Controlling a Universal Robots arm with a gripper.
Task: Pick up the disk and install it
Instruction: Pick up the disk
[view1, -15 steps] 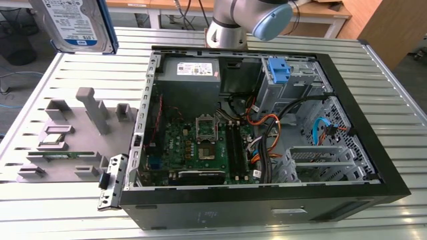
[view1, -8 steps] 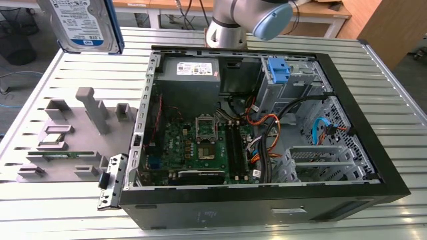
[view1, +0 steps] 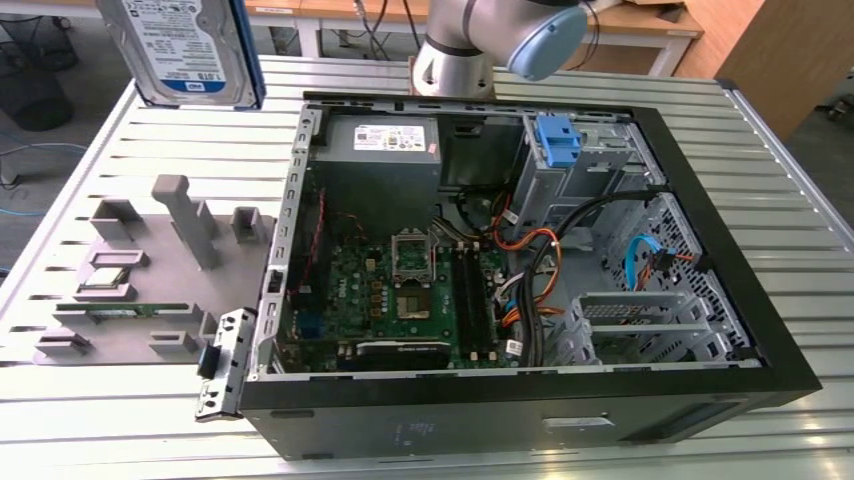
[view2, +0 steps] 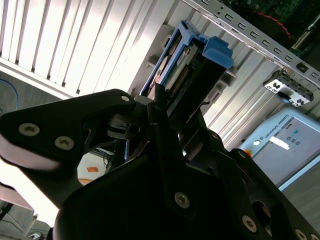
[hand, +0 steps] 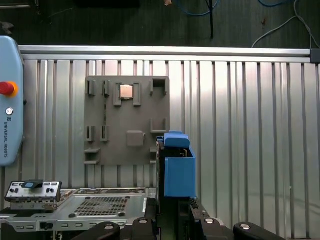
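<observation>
Disk (view1: 180, 50) is seen at the upper left of the exterior view, held upright with its white-and-blue label turned toward the camera and a blue rail (view1: 252, 50) running down its edge on the exterior view's right; its upper part is cut off by the top of the frame. It is placed over the far left corner of the slatted metal table (view1: 174, 140), well apart from the open computer case (view1: 747, 330) that fills the centre and right of the frame. In both wrist views the gripper (view2: 167, 107) (hand: 175, 212) is shown clamped on the disk (view2: 195, 65) (hand: 179, 172), the black fingers (view2: 150, 125) being pressed against its two broad faces while its blue-railed end juts out beyond them. Inside the case, a grey power-supply box (view1: 380, 140) is set at the upper middle, a bare blue plastic bracket (view1: 558, 140) is seated in the drive cage just to the exterior view's right of it, and a green motherboard (view1: 400, 290) is laid across the lower centre, with orange and black cables (view1: 534, 260) looped beside it. A grey parts tray (view1: 147, 270) (hand: 127, 120) is rested on the table at the left of the exterior view, just beside the case. The arm's base joint (view1: 467, 50), capped in pale blue, is mounted at the top centre. A pale blue pendant (hand: 10, 100) with a red button is seen in the first wrist view.
</observation>
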